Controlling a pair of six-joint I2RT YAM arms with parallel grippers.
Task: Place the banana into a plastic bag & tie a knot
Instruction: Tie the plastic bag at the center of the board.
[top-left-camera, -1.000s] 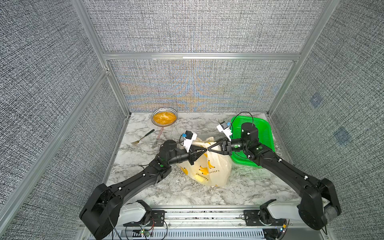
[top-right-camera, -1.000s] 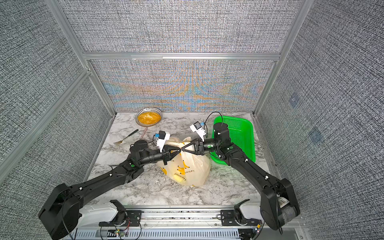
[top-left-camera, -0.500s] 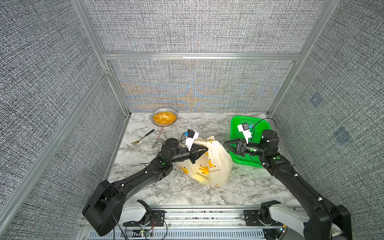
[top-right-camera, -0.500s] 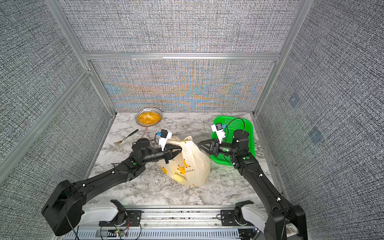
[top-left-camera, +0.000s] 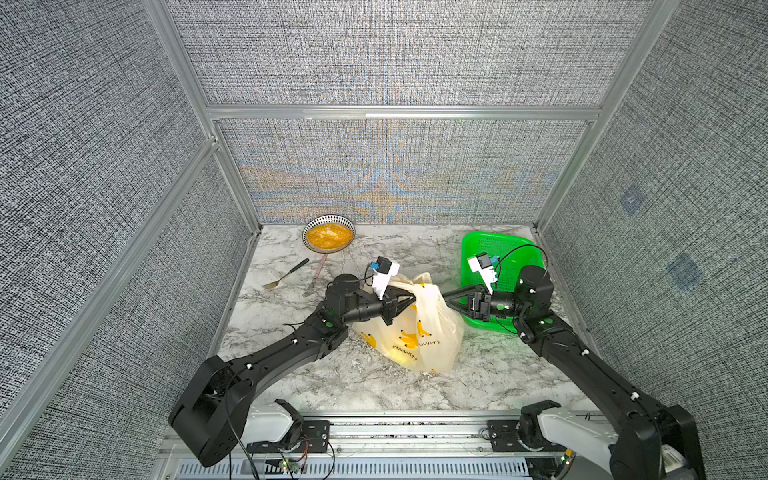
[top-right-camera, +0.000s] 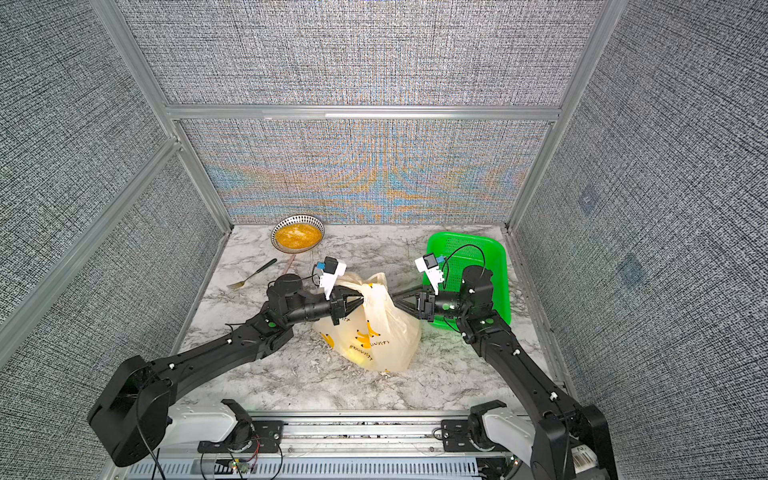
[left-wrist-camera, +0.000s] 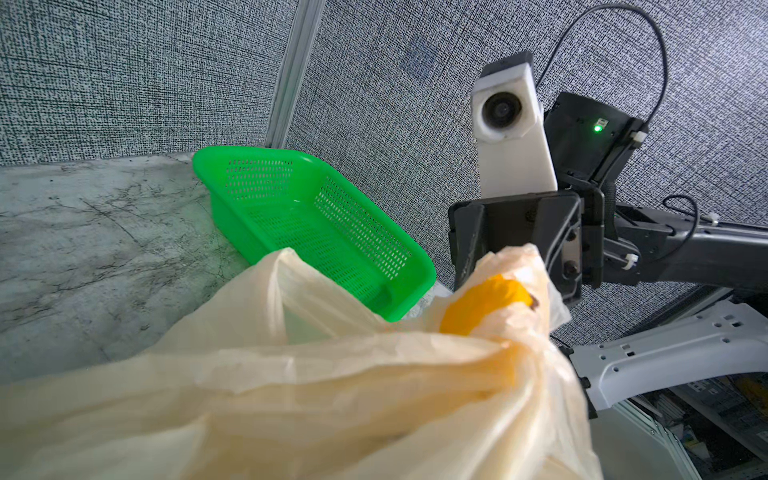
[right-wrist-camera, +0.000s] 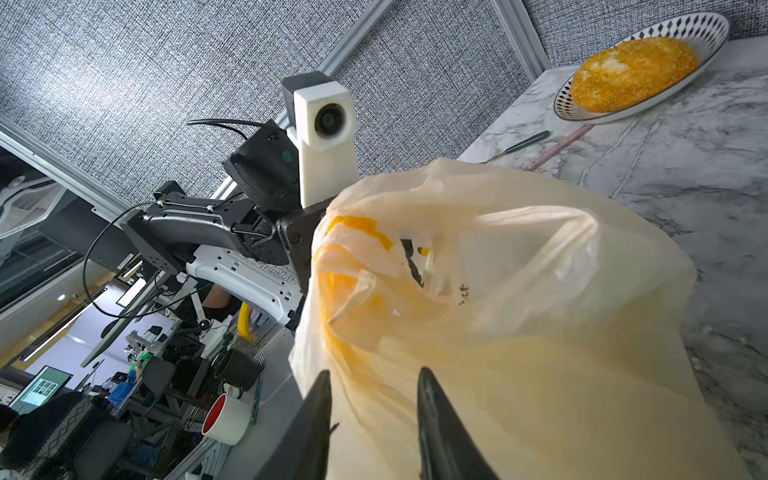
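The cream plastic bag (top-left-camera: 419, 332) with printed yellow bananas stands on the marble table (top-left-camera: 478, 382) between both arms. Through the thin plastic, the banana (left-wrist-camera: 486, 303) shows as a plain yellow patch low in the bag. My left gripper (top-left-camera: 410, 296) is shut on a bunched handle at the bag's top; in the left wrist view, plastic (left-wrist-camera: 332, 395) hides its jaws. My right gripper (top-left-camera: 446, 301) is open at the bag's right side. Its fingertips (right-wrist-camera: 328, 376) stand apart against the bag (right-wrist-camera: 519, 311). No knot is in view.
A green perforated basket (top-left-camera: 503, 266) sits at the back right, under my right wrist. A patterned bowl of yellow food (top-left-camera: 329, 237) stands at the back left, with a fork (top-left-camera: 284, 275) and a pink stick (top-left-camera: 321, 266) in front of it.
My right gripper left the bag's top, drew back over the green basket, then returned to the bag's right side, its jaws widening slightly. My left gripper kept its hold in place.
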